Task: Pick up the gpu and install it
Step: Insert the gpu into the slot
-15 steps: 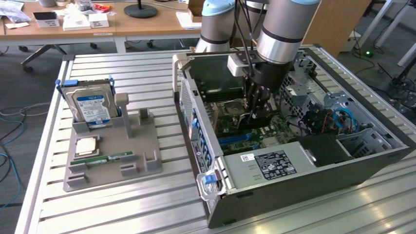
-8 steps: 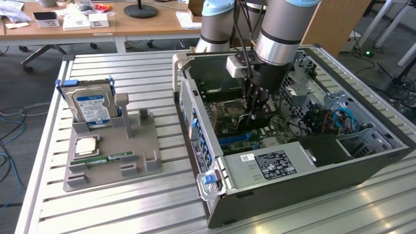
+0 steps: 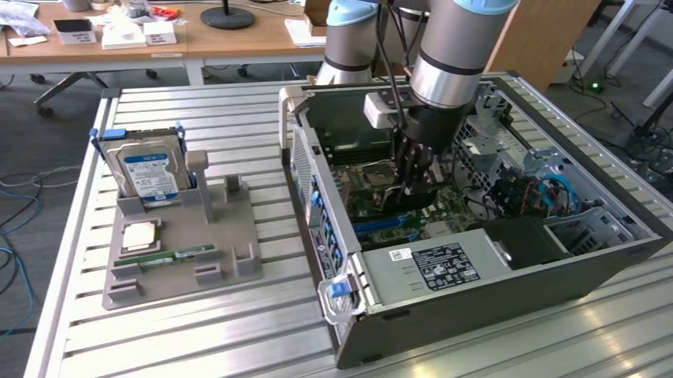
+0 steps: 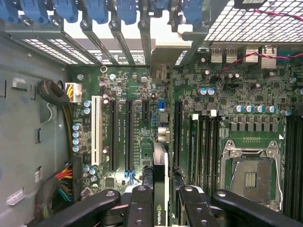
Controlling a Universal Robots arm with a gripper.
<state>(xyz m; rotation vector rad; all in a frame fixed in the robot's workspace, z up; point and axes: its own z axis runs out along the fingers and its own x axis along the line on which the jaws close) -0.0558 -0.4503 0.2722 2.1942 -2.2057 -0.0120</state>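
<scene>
2 black fingers (image 4: 140, 205) flank the gpu (image 4: 160, 170), so you have the jaws closed on it, gripping its flat faces from either side. You see the card edge-on. It stands on its long edge, with its long axis parallel to the expansion slots (image 4: 129, 135) of the motherboard (image 4: 236, 127) and pointing toward the case's rear bracket openings. It sits inside the computer case (image 3: 494, 291) on the bench (image 3: 210, 331), near the CPU socket (image 4: 249, 177). You cannot tell whether it touches a slot.
</scene>
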